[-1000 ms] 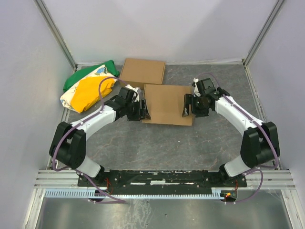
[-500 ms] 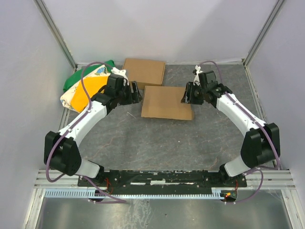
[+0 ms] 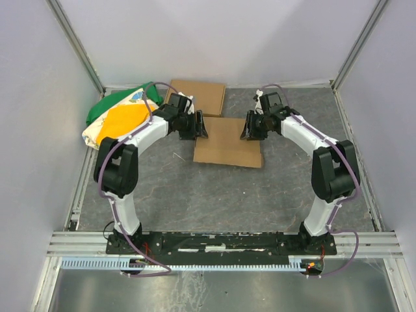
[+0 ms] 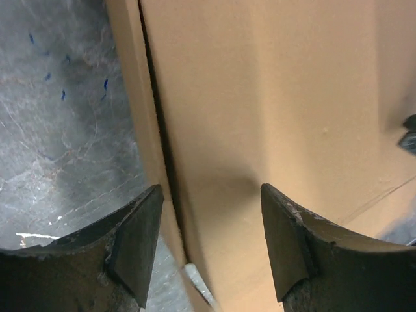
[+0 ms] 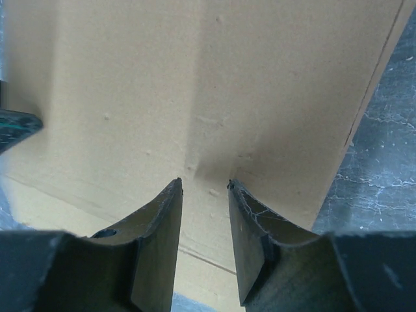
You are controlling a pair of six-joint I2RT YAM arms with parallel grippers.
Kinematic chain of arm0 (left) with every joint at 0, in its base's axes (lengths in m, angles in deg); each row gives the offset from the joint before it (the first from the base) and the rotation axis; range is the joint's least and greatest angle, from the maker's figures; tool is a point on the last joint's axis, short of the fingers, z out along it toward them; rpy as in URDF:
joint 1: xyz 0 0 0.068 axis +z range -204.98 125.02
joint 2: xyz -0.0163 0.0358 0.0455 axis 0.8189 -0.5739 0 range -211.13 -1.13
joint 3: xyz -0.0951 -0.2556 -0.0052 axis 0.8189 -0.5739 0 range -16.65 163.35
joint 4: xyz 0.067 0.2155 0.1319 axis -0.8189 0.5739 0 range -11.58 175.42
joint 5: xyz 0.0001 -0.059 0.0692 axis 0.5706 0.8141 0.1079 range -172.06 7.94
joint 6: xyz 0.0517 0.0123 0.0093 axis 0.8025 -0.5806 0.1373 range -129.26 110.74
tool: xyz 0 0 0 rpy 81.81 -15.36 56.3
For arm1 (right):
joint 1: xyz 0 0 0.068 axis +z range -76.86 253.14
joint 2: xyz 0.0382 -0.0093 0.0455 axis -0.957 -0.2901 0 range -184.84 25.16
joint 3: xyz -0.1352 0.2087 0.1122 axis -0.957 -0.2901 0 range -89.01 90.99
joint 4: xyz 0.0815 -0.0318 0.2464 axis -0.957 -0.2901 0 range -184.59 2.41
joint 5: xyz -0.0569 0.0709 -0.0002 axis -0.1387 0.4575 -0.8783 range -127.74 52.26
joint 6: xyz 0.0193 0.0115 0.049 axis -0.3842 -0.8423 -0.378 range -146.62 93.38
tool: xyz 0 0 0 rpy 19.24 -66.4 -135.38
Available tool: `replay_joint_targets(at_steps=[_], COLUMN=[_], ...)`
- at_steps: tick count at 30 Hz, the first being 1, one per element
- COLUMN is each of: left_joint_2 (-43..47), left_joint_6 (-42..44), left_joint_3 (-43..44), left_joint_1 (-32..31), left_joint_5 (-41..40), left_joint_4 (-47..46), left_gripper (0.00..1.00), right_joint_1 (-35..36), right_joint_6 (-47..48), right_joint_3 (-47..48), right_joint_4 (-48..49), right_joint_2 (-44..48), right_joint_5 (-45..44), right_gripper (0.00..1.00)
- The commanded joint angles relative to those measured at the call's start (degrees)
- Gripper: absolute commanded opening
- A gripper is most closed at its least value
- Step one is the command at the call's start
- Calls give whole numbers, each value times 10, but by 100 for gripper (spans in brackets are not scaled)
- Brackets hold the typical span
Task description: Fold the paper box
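The paper box [image 3: 227,144] lies flat and not fully closed in the middle of the table, plain brown cardboard. My left gripper [image 3: 200,125] hangs over its far left corner, jaws open; in the left wrist view [image 4: 211,188] the box's left edge [image 4: 153,130] and side seam run between the fingers. My right gripper [image 3: 247,128] is over the far right corner, jaws open with a narrow gap and nothing between them. In the right wrist view [image 5: 205,184] the brown lid [image 5: 195,84] fills the picture.
A second brown cardboard box [image 3: 198,96] lies just behind, close to the left gripper. A green, yellow and white bag [image 3: 120,117] sits at the back left. Grey walls stand close on three sides; the arm bases are along the near rail [image 3: 221,242].
Both grippers have moved from the box's side edges toward its far corners. The right jaws have narrowed. The left arm's elbow has swung upright. The box has barely shifted.
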Motion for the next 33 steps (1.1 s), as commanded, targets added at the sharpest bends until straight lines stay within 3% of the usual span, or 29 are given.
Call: replay_joint_targets(at_steps=[1, 12, 17, 21, 24, 27, 33], left_joint_2=[-13, 5, 65, 154, 246, 279, 230], left_joint_6=[30, 33, 31, -27, -100, -148, -133], left_joint_3=[6, -10, -67, -187, -290, -388, -361], left_joint_1=[0, 0, 0, 2, 2, 2, 2], left_joint_5=[28, 0, -16, -35, -63, -92, -84], left_joint_4=[47, 55, 36, -56, -213, -397, -408], left_gripper=[68, 72, 76, 77, 78, 77, 76], right_joint_1=[-3, -4, -4, -5, -6, -15, -25], right_joint_6=[9, 5, 6, 8, -8, -14, -23], right_joint_3=[31, 18, -28, -114, -198, -202, -175], right_joint_4=[-18, -5, 6, 29, 98, 121, 129], right_joint_2=[-13, -12, 69, 153, 213, 186, 114], right_joint_5=[2, 15, -11, -45, -81, -71, -43], right_gripper=[44, 47, 62, 73, 79, 84, 83])
